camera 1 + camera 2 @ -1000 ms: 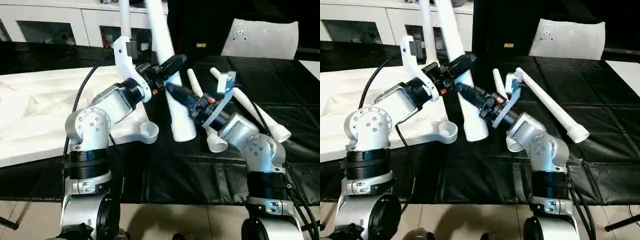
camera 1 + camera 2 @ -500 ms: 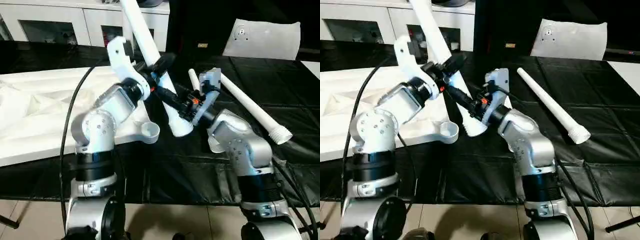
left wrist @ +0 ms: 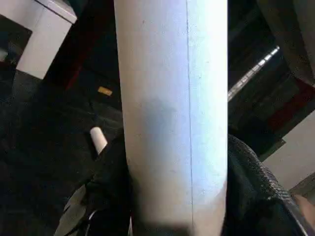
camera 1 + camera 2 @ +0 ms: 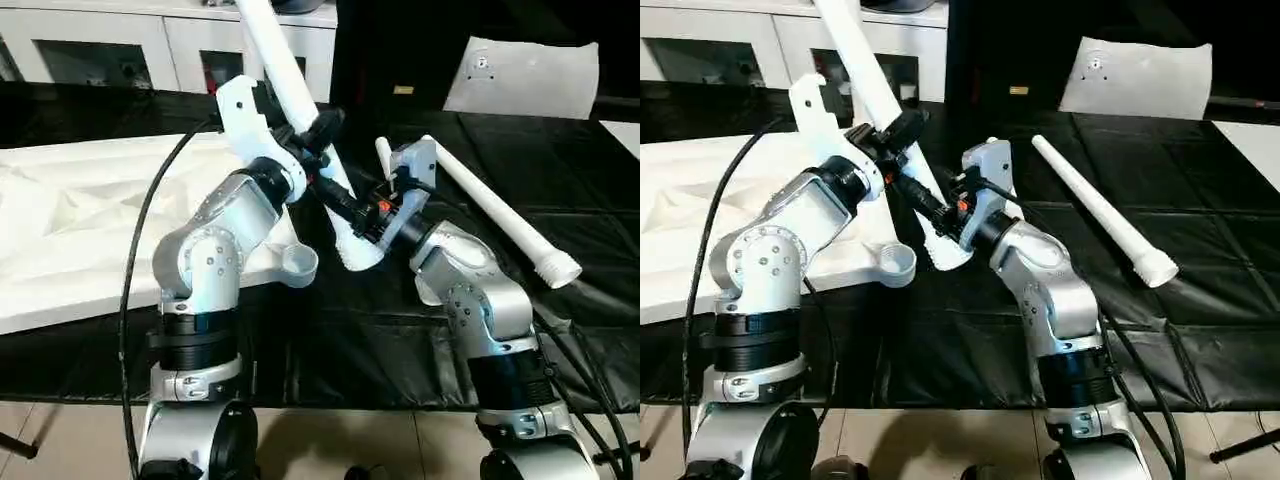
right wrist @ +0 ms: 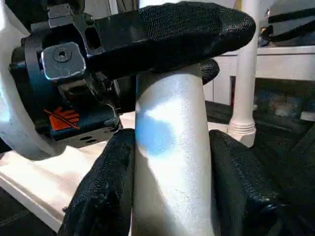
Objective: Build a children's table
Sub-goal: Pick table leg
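Above tabletop [image 4: 90,230], both claws [image 4: 318,135] [image 4: 345,205] clamped round tilted leg [image 4: 300,110].

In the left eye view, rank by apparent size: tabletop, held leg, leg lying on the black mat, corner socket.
1. Tabletop, largest.
2. and 3. Held leg and leg lying on the mat: unsure, since the held one runs out of frame.
4. Corner socket, smallest.
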Controlling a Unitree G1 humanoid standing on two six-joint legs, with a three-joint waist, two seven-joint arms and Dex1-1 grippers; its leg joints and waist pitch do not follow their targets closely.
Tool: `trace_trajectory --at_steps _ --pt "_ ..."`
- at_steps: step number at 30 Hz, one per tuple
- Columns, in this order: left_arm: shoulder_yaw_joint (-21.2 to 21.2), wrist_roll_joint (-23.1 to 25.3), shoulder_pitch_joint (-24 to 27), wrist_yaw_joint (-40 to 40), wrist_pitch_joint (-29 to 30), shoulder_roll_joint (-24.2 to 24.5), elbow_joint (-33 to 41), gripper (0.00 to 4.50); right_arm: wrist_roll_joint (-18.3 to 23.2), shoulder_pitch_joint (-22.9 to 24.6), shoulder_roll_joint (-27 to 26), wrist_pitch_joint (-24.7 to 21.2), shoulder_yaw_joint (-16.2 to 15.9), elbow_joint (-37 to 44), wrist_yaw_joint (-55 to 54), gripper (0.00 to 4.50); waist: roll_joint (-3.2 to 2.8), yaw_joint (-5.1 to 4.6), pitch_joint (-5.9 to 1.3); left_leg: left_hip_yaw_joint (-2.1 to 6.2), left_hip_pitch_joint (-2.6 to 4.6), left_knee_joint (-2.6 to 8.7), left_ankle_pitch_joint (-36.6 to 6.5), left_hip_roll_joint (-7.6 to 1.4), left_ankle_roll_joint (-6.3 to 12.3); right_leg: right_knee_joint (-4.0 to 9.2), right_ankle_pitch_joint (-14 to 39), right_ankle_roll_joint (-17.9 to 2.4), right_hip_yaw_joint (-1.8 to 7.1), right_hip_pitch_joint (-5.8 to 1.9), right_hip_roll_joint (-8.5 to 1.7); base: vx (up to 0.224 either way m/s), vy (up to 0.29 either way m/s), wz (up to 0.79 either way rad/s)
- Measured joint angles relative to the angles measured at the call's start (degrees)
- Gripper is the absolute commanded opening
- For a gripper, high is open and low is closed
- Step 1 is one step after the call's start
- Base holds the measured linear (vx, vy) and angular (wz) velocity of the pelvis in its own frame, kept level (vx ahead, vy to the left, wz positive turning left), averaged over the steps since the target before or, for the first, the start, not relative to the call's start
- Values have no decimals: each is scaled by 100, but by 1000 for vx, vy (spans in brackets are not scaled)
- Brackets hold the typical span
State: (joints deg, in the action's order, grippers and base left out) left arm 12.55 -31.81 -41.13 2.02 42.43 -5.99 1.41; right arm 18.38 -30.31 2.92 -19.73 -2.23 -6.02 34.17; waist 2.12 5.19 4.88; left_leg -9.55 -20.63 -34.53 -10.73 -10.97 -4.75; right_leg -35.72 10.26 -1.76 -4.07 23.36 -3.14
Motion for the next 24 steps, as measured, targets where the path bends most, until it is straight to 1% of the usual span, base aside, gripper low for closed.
trace_trajectory --at_steps 4,9,10,11,13,15,16,17,19,21,23,24 --pt "2 -3 4 -16 -10 -15 -8 188 1 -3 0 58 -18 -62 1 183 0 -3 0 0 0 0 0 0 0 1 0 1 0 0 0 0 0 0" --pt "8 -10 7 -32 -12 -9 -10 188 0 -12 0 80 -34 -88 -2 183 0 -3 0 0 -2 0 -1 0 2 2 0 0 0 0 0 0 0 0" --pt "5 -8 7 -19 -22 23 -20 188 11 -23 -5 48 -30 -89 -2 239 0 -4 0 0 -1 0 -2 0 3 3 0 0 0 0 0 0 0 0" --pt "-3 -4 6 11 -39 73 -32 188 19 -41 -4 3 -32 -89 3 253 0 -4 0 0 -2 0 -2 0 3 3 -1 0 0 0 0 0 0 0" --pt "-2 9 5 60 -99 162 -68 188 56 -72 -6 -21 -42 -90 9 259 0 -5 0 0 -1 0 -2 0 3 3 -1 1 0 0 0 0 0 0" --pt "21 20 3 111 -155 304 -156 185 84 -77 18 -21 -36 -90 15 280 0 -16 0 0 1 0 -2 0 3 2 -1 1 0 0 0 0 0 0" --pt "63 21 -4 221 -176 442 -259 185 154 -80 62 -82 -29 -89 61 292 0 -17 0 -1 2 0 -2 0 3 2 -1 3 0 1 0 0 0 0" --pt "84 19 -6 325 -176 559 -322 185 209 -82 105 -163 -19 -87 111 292 0 -16 0 -1 2 0 -1 0 3 1 -1 4 0 1 0 0 0 0" --pt "129 -4 -32 651 -166 837 -464 185 331 -85 233 -404 26 -80 175 313 1 -13 0 -1 1 0 -1 0 3 3 -2 4 0 1 0 0 0 0" --pt "163 -47 -64 898 -152 988 -512 185 406 -97 335 -589 77 -78 257 333 2 -3 0 -1 -1 -1 -1 1 3 3 -4 2 2 1 0 0 0 0" --pt "163 -208 -133 1249 -82 1136 -565 185 619 -139 449 -927 125 -30 433 339 3 16 0 -2 -5 -1 -1 3 9 3 -9 -7 1 0 -3 0 0 0" --pt "127 -254 -169 1426 -36 1220 -596 185 712 -156 507 -1075 137 13 532 355 3 19 0 -3 -4 -1 -2 3 11 3 -10 -8 2 0 -4 0 0 0"
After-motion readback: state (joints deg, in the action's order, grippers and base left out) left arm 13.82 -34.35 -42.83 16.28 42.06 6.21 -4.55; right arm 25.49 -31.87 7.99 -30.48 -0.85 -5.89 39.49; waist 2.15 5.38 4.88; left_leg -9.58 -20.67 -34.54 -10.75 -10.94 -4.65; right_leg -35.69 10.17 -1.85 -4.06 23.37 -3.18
